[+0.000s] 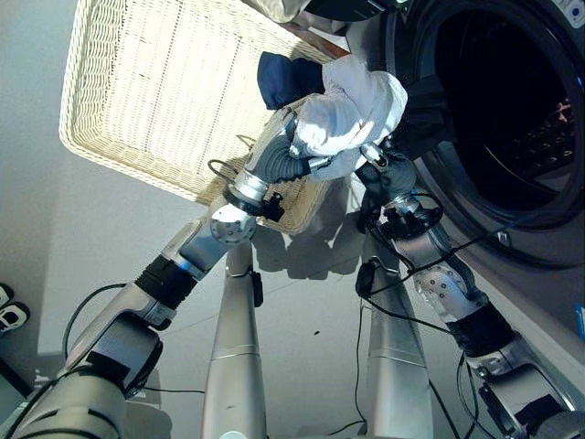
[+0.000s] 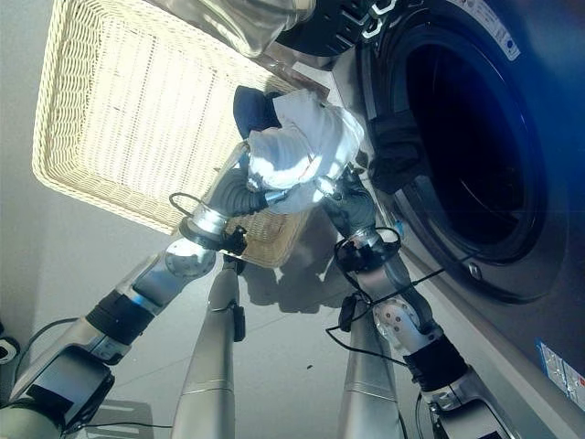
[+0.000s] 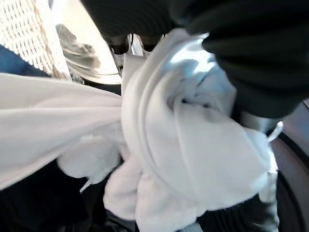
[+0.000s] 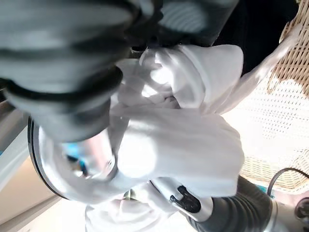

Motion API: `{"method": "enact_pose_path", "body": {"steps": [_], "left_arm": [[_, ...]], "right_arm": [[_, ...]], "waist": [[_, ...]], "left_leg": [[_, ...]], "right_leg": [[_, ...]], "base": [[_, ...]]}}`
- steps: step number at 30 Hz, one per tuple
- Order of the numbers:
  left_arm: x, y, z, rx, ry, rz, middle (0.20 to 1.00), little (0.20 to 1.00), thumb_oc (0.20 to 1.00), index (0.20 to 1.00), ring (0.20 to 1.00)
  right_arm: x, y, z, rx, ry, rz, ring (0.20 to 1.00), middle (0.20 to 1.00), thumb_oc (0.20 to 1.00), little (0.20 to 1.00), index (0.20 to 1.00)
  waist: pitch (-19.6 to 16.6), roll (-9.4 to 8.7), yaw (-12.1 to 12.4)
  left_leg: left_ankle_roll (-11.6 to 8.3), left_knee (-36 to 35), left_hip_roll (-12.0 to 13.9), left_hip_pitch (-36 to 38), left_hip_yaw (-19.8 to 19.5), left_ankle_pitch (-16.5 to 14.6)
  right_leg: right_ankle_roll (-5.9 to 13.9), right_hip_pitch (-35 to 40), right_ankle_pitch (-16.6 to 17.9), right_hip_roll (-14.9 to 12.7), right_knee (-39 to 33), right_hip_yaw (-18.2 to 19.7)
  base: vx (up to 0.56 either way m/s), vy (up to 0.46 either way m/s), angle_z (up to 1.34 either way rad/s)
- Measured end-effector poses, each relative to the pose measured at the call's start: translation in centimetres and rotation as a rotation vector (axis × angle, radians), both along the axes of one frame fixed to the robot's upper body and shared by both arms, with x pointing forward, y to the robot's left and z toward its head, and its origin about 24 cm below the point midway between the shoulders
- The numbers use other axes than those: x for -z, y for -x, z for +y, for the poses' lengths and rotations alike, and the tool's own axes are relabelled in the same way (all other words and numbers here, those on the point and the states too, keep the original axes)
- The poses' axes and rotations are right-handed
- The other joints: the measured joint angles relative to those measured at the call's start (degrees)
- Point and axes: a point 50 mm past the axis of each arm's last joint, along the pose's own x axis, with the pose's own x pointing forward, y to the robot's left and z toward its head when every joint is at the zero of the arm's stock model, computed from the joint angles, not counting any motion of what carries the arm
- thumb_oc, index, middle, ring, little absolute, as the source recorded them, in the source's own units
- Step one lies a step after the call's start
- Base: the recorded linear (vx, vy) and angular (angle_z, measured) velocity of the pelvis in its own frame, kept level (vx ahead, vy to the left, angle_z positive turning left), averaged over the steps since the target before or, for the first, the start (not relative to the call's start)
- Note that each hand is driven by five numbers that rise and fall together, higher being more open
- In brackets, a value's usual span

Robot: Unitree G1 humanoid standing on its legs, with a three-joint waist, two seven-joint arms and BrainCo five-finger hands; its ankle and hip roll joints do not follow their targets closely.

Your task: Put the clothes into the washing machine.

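A bundled white garment [image 1: 352, 110] hangs in the air between the wicker basket [image 1: 119, 160] and the washing machine's round opening [image 1: 512, 101]. My left hand [image 1: 285, 163] is buried in the bundle from the basket side. My right hand [image 1: 388, 178] is under the bundle on the machine side. A dark blue garment [image 1: 279, 78] sticks out behind the white one, over the basket's corner. The white cloth [image 3: 193, 145] lies close against the left wrist, and it [image 4: 178, 140] wraps over the right hand too. A dark cloth [image 2: 393, 151] lies at the opening's near rim.
The machine's glass door [image 2: 247, 18] stands open above the basket's far end. The basket's woven floor [image 2: 137, 101] is bare and brightly lit. Grey floor [image 1: 311, 320] stretches below the arms. The drum [image 2: 466, 137] is dark inside.
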Motion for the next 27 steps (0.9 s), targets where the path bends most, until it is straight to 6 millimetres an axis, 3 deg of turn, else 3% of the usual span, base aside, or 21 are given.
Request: {"method": "enact_pose_path", "body": {"steps": [16, 17, 19, 27], "left_arm": [[-0.1, 0.2, -0.2, -0.092, 0.001, -0.109, 0.2, 0.2, 0.2, 0.2, 0.2], [0.3, 0.2, -0.2, -0.102, 0.013, -0.103, 0.332, 0.332, 0.332, 0.332, 0.332], [0.5, 0.1, -0.2, -0.132, 0.054, -0.099, 1.0, 1.0, 1.0, 1.0, 1.0], [1.7, 0.2, 0.9, -0.289, 0.342, -0.136, 1.0, 1.0, 1.0, 1.0, 1.0]], "right_arm": [[0.0, -0.1, 0.0, 0.013, -0.009, 0.011, 0.2, 0.2, 0.2, 0.2, 0.2], [0.0, -0.1, 0.0, 0.015, -0.009, 0.013, 0.2, 0.2, 0.2, 0.2, 0.2], [0.0, -0.1, 0.0, 0.016, -0.01, 0.016, 0.2, 0.2, 0.2, 0.2, 0.2], [0.2, 0.1, 1.4, -0.017, -0.023, 0.027, 0.2, 0.2, 0.2, 0.2, 0.2]], "waist": [[0.0, 0.0, 0.01], [0.0, 0.0, 0.04], [0.0, 0.0, 0.08], [0.0, 0.0, 0.46]], "left_leg": [[0.0, 0.04, 0.0, 0.0, -0.01, 0.0], [0.0, 0.05, 0.0, 0.0, -0.01, 0.0], [0.0, 0.06, 0.01, 0.0, -0.02, 0.0], [-0.01, 0.17, 0.03, -0.21, -0.33, 0.01]], "right_leg": [[0.0, 0.0, 0.0, 0.0, 0.01, -0.02], [0.0, 0.0, 0.0, 0.0, 0.03, -0.02], [0.0, 0.01, 0.0, 0.0, 0.04, -0.02], [-0.03, 0.06, -0.02, -0.01, 0.05, -0.37]], "base": [[0.0, 0.0, 0.0], [0.0, 0.0, 0.0], [-0.01, -0.039, 0.0], [0.0, -0.025, 0.0]]}}
